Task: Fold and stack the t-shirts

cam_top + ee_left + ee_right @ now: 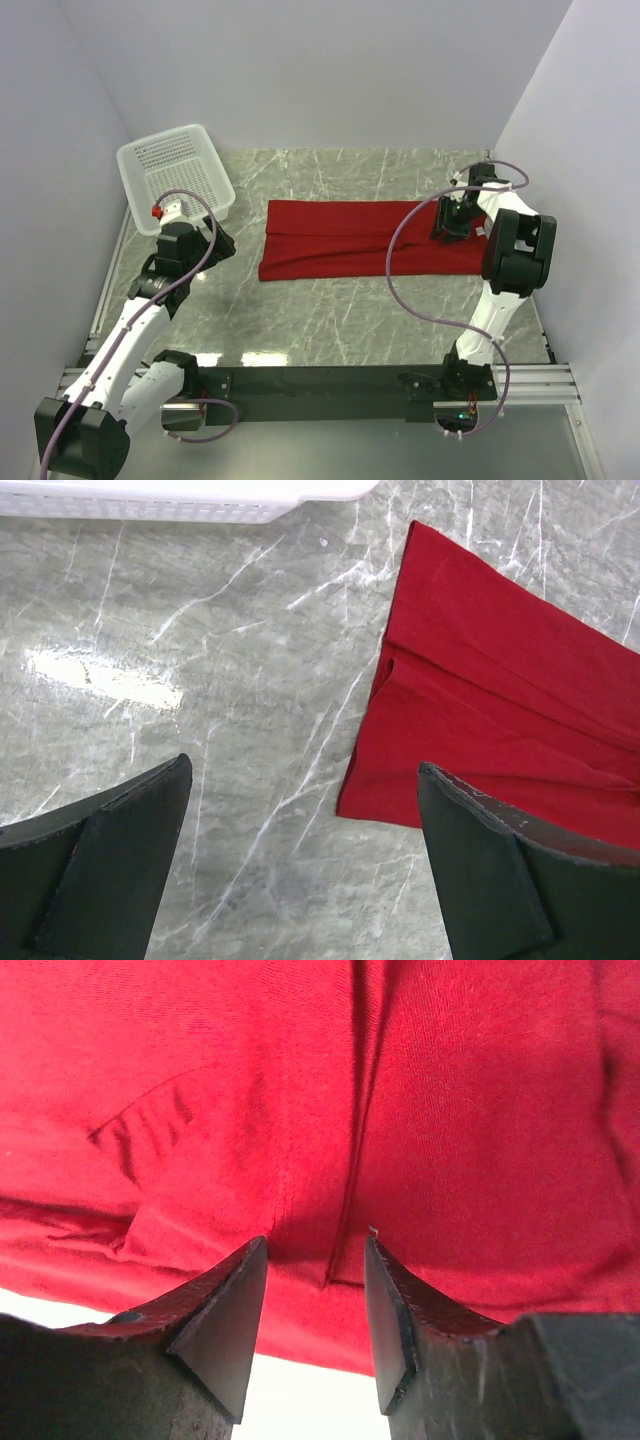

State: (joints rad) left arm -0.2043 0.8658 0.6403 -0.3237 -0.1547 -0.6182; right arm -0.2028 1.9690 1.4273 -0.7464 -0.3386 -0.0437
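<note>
A red t-shirt (360, 238) lies folded into a long band across the middle of the marble table. Its left end shows in the left wrist view (500, 710), and it fills the right wrist view (300, 1090). My left gripper (222, 247) is open and empty, a little left of the shirt's left end, over bare marble (305, 775). My right gripper (455, 222) is partly closed, low over the shirt's right end, its fingers (225, 1300) on either side of a fold edge; nothing is pinched between them (317, 1245).
A white plastic mesh basket (175, 175) stands at the back left by the wall; its rim shows in the left wrist view (180, 498). Grey walls close in the left, back and right sides. A black rail (320, 382) runs along the near edge.
</note>
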